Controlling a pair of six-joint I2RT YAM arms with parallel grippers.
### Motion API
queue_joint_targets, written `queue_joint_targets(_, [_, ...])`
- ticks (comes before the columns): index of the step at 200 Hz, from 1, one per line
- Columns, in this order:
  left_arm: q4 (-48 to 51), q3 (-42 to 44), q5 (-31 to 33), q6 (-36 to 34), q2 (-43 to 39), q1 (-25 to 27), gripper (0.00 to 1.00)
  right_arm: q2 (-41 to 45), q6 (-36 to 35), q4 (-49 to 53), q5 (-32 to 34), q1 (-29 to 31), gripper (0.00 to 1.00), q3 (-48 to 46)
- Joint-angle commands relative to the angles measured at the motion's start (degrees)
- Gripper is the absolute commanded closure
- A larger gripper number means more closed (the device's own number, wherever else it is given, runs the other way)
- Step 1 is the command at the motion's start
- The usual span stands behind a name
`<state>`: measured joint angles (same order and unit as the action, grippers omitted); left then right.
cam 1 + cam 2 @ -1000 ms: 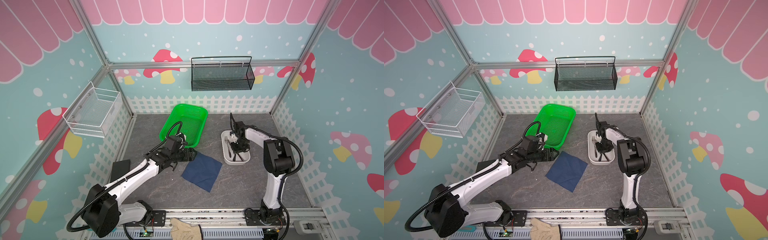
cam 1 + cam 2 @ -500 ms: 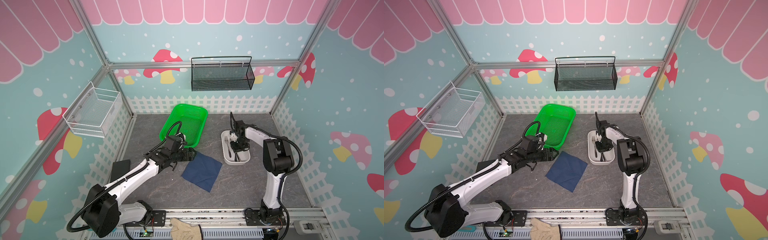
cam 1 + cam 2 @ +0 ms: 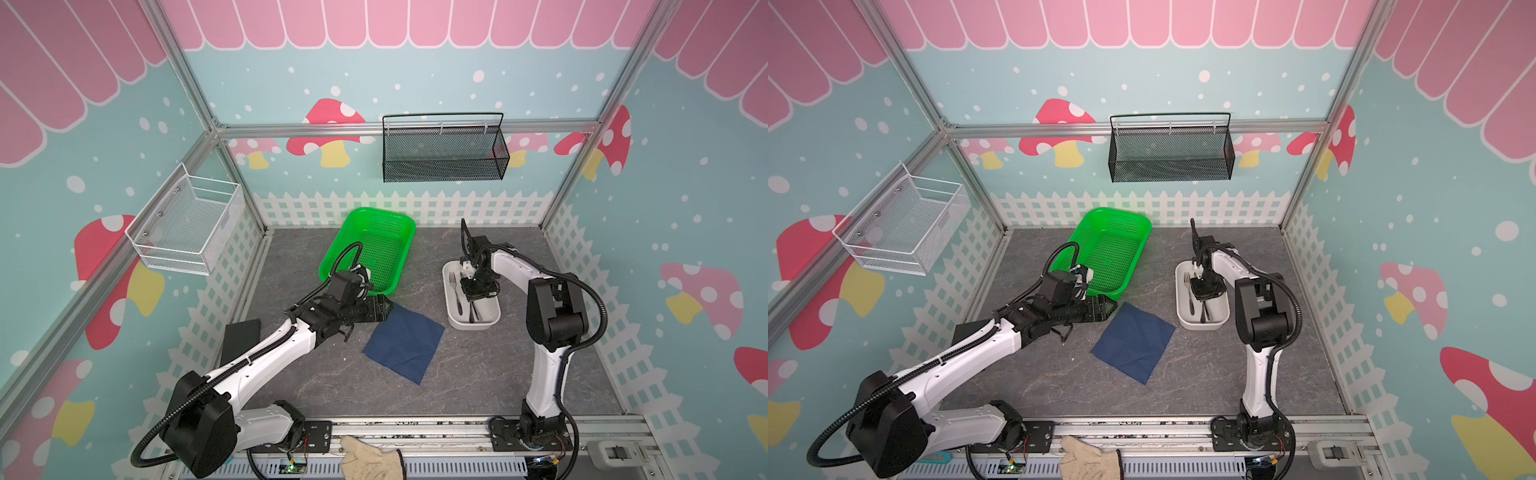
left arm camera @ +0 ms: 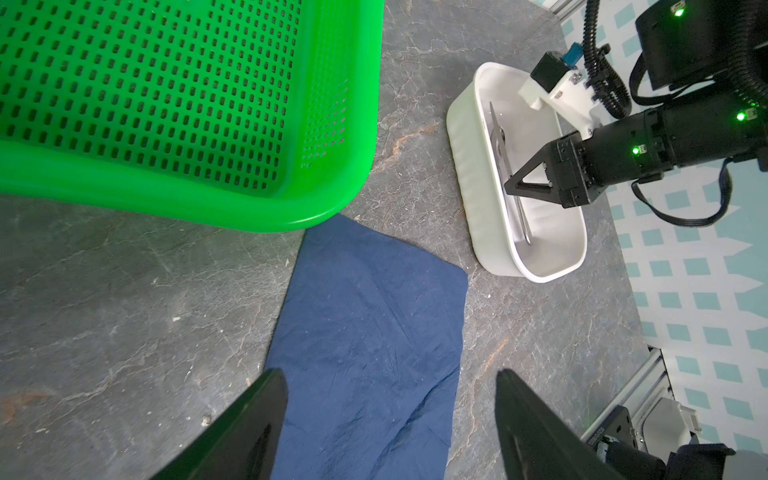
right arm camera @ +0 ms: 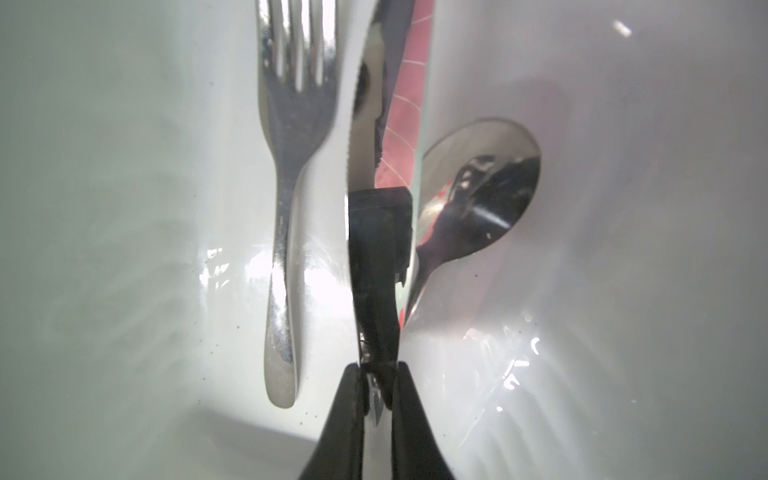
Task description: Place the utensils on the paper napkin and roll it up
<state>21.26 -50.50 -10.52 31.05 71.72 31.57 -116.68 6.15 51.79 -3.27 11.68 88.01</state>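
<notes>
Tabletop (image 3: 332,386) | basket (image 3: 376,211) beside napkin (image 3: 405,343) | right tool (image 5: 377,370) pinches knife (image 5: 376,232) between fork (image 5: 286,166), spoon (image 5: 478,199)

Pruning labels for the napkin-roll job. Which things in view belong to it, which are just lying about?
Job: napkin, fork, spoon, knife, white tray holding the cutlery.
Lying about: green basket, glove, black wall basket, white wire basket, black pad.

White arm shells (image 3: 266,361), black joints (image 3: 555,316), ribbed black cables (image 3: 601,305), black wedge-fingered right hand (image 4: 510,190), green status lights (image 4: 635,149)
</notes>
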Motion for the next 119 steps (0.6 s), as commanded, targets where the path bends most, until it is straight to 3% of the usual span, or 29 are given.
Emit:
queue_joint_targets(1, [1.09, 0.84, 0.33, -0.32, -1.39, -0.30, 0.19, 2.19, 0.53, 2.66, -2.00, 0.10, 0.89, 1.58])
queue_joint_targets(119, [1.16, 1.35, 0.11, -0.64, -1.82, -0.35, 0.19, 2.18, 6.02, 7.71, -3.64, 0.12, 0.88, 4.88])
